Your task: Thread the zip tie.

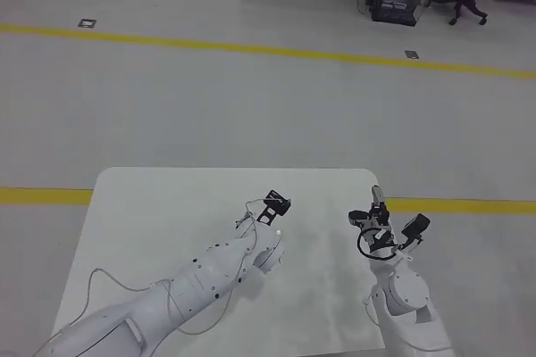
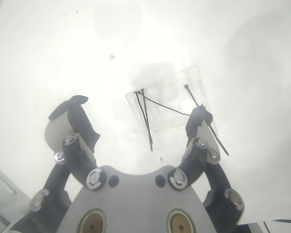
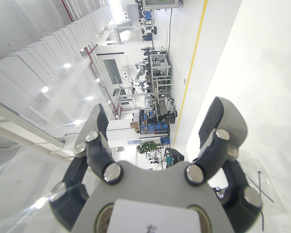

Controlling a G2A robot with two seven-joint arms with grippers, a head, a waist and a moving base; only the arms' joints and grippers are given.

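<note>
The zip tie nearest to being picked lies flat on the clear tray. Its square head is well inside the tray and its tail runs out past the tray's edge onto the white table. A cluster of other zip ties lies across the opposite side of the tray, with 1 thin tail curving back over the middle of it.

The left gripper hovers over the tray with its 2 fingers spread wide and nothing between them. One fingertip overlaps the lone tie partway along its length, but I cannot tell whether it touches. The right gripper is well away from the tray, at the table's right edge, also spread apart and empty. It is turned sideways, so it faces out across the room, not down at the tray.

Nothing is gripped, so my guess is the pick-up comes first. The risks I see:
- The tie is thin and sits on a slick sheet. Closing fingers could skid it aside or nip the tray edge instead.
- The curved tail from the cluster ends close to that fingertip. A loose pinch could take 2 ties at once.
- A grip far from the tip would let the tail flex, so it could miss the small slot in the head.
- The right gripper must turn toward the tray before it can help.
</note>
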